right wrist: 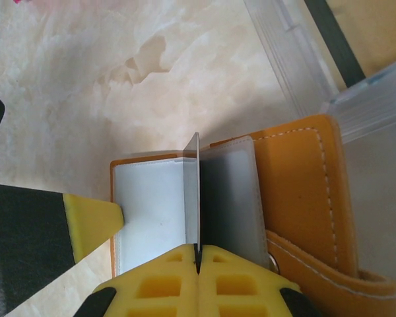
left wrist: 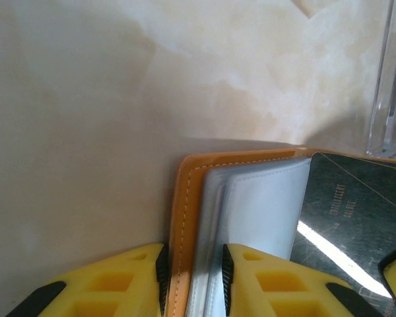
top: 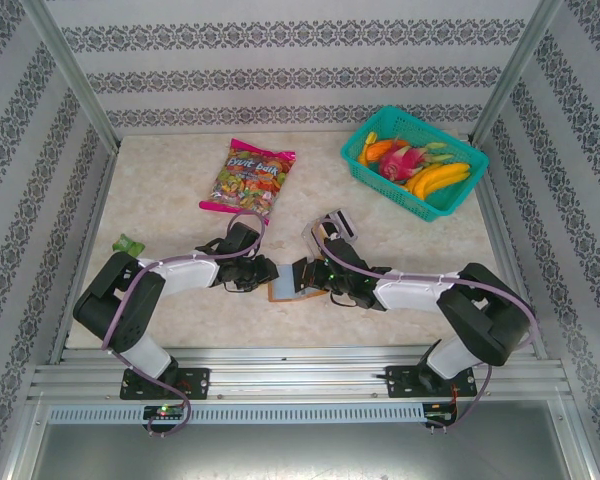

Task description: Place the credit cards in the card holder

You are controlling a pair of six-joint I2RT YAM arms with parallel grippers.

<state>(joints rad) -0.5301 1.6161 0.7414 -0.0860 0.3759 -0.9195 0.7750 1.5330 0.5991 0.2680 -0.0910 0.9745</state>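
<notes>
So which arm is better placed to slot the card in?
Probably right: the right fingers pinch a credit card edge-on at the card holder pockets; the left fingers stand open around its edge.

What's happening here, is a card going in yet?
Mid-insert. The left gripper is part open around the edge of the open card holder, with its orange cover and clear sleeves between the fingers, with the holder on the table. The right gripper is shut on a black credit card, held edge-on among the holder's sleeves. Whether it has entered a pocket is not clear. The clear slotted tray sits just beyond the holder.
</notes>
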